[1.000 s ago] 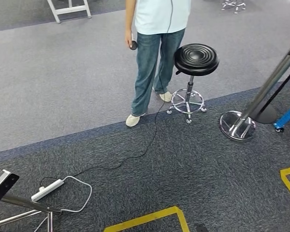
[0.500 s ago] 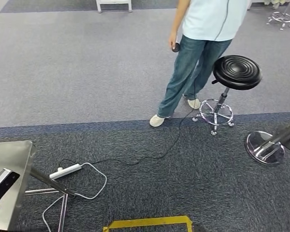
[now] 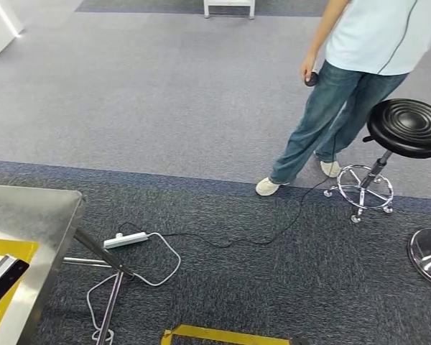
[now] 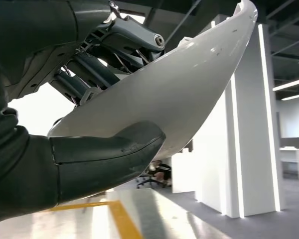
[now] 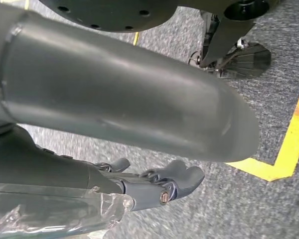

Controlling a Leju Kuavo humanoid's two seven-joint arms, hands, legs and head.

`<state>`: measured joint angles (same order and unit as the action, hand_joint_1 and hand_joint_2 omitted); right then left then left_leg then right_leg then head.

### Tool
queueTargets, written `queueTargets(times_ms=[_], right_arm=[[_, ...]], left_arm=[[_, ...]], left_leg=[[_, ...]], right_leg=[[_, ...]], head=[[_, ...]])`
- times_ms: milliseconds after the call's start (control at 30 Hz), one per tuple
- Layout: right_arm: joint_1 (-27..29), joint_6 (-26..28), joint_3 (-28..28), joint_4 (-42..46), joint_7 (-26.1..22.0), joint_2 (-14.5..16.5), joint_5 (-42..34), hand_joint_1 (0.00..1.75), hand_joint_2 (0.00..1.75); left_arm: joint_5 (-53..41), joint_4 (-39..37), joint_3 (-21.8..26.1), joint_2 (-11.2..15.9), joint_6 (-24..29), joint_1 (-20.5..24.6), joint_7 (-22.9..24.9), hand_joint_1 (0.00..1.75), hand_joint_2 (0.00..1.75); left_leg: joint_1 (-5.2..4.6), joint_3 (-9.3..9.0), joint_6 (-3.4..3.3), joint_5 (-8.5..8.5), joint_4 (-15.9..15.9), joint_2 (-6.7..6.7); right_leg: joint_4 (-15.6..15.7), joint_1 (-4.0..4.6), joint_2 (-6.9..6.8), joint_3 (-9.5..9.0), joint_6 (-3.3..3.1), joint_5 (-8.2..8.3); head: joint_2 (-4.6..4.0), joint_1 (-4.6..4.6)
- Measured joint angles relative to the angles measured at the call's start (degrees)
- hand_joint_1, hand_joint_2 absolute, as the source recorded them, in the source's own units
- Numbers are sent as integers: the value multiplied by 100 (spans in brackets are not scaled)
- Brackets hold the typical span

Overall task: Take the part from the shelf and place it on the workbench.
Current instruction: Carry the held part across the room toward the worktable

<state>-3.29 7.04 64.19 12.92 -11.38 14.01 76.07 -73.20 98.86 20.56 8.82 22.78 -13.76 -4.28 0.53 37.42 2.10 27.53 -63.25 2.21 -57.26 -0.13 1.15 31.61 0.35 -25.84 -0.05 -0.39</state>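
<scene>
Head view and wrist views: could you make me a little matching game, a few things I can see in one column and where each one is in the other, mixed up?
Things:
1. white part
2. power strip
3. round black stool
4. steel workbench

Places:
A. beside the standing person
B. at the head view's lower left edge
C. on the dark carpet, near the bench leg
D. held in the left hand

Pairs: 1-D, 2-C, 3-A, 4-B
</scene>
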Motion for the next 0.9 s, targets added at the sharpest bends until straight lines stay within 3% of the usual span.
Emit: queueTargets(times_ms=[67, 100, 133, 167, 233, 300, 333, 400, 467, 533, 567, 600, 633, 700, 767, 833, 900], right_arm=[[16, 0, 0, 0, 3, 0, 8, 0, 0], [21, -1, 0, 0, 3, 0, 9, 0, 0], [22, -2, -1, 0, 2, 0, 11, 0, 0], [21, -3, -1, 0, 1, 0, 14, 0, 0], [17, -6, -3, 0, -1, 0, 16, 0, 0], [13, -7, -4, 0, 1, -1, 17, 0, 0], [10, -6, -4, 0, 3, -2, 19, 0, 0], [-3, -4, -7, 0, 8, -1, 21, 0, 0], [-14, -1, -18, 0, 8, 0, 23, 0, 0], [-8, 1, -32, 0, 8, -1, 23, 0, 0], [2, 0, -38, 0, 8, -1, 23, 0, 0], [14, 1, -43, 0, 8, -2, 23, 0, 0], [23, 1, -46, 0, 8, -2, 23, 0, 0], [27, 1, -52, 0, 8, -2, 23, 0, 0], [19, 1, -58, 0, 7, -2, 23, 0, 0], [10, 2, -68, 0, 4, -3, 24, 0, 0], [1, 1, -81, 0, 2, -3, 25, 0, 0]], left_arm=[[-39, -29, 21, -7, -115, 10, 27, 175, 175], [-55, -54, 32, -9, -163, 0, 42, 175, 175], [-66, -87, 49, -10, -190, -10, 53, 175, 175], [-71, -123, 69, -10, -198, -15, 59, 175, 175], [-75, -195, 124, -10, -195, -8, 57, 175, 175], [-68, -263, 178, -14, -193, 5, 41, 175, 175], [-64, -300, 206, -17, -194, 9, 24, 175, 175], [-58, -369, 278, -27, -194, 1, -21, 175, 175], [-54, -419, 341, -38, -194, 19, -56, 175, 175], [-53, -463, 367, -57, -194, 44, -71, 175, 175], [-52, -489, 375, -70, -193, 46, -77, 175, 175], [-51, -514, 386, -81, -193, 43, -84, 175, 175], [-50, -538, 403, -92, -193, 40, -89, 175, 175], [-50, -575, 440, -110, -193, 39, -93, 175, 175], [-50, -592, 468, -123, -193, 47, -96, 175, 175], [-50, -601, 486, -131, -193, 51, -98, 175, 175], [-49, -611, 512, -135, -193, 28, -102, 175, 175]], left_leg=[[5, 358, 30, 314, -740, -135], [7, 437, 40, 335, -909, -150], [8, 405, 46, 247, -858, -162], [7, 260, 47, 77, -591, -198], [-19, -188, 23, -257, 216, -478], [-52, -428, -45, -359, 668, -689], [-67, -434, -84, -344, 708, -673], [-53, -428, -156, -357, 719, -504], [-18, -441, -221, -378, 736, -361], [2, -433, -259, -388, 737, -219], [3, -428, -268, -391, 736, -137], [4, -425, -268, -392, 735, -49], [5, -426, -267, -392, 733, 40], [16, -431, -248, -395, 726, 218], [18, -410, -199, -394, 700, 371], [30, -352, -125, -414, 683, 509], [59, -304, -58, -440, 686, 595]], right_leg=[[1, 13, -177, 2, -20, -13], [0, 14, -263, 1, -22, -21], [0, 15, -348, -3, -20, -28], [0, 15, -429, -11, -12, -37], [-10, 39, -568, -42, 25, -69], [-14, 79, -681, -78, 80, -105], [-9, 92, -745, -99, 107, -121], [-13, 85, -815, -137, 171, -166], [-306, 63, -568, -26, 236, -366], [-1055, 45, -238, 333, 265, -724], [-1448, 43, -170, 538, 268, -867], [-1685, 43, -143, 678, 265, -910], [-1713, 42, -130, 721, 258, -845], [-1125, 26, -32, 488, 242, -441], [-385, -16, 256, 155, 229, -141], [-115, -28, 399, 23, 194, -111], [-95, -16, 268, 5, 124, -101]], head=[[0, -7], [0, -8], [0, -9], [0, -10], [0, -14], [0, 0], [1, 5], [0, 17], [0, 38], [1, 66], [1, 73], [1, 77], [1, 80], [1, 80], [1, 76], [1, 73], [1, 73]])
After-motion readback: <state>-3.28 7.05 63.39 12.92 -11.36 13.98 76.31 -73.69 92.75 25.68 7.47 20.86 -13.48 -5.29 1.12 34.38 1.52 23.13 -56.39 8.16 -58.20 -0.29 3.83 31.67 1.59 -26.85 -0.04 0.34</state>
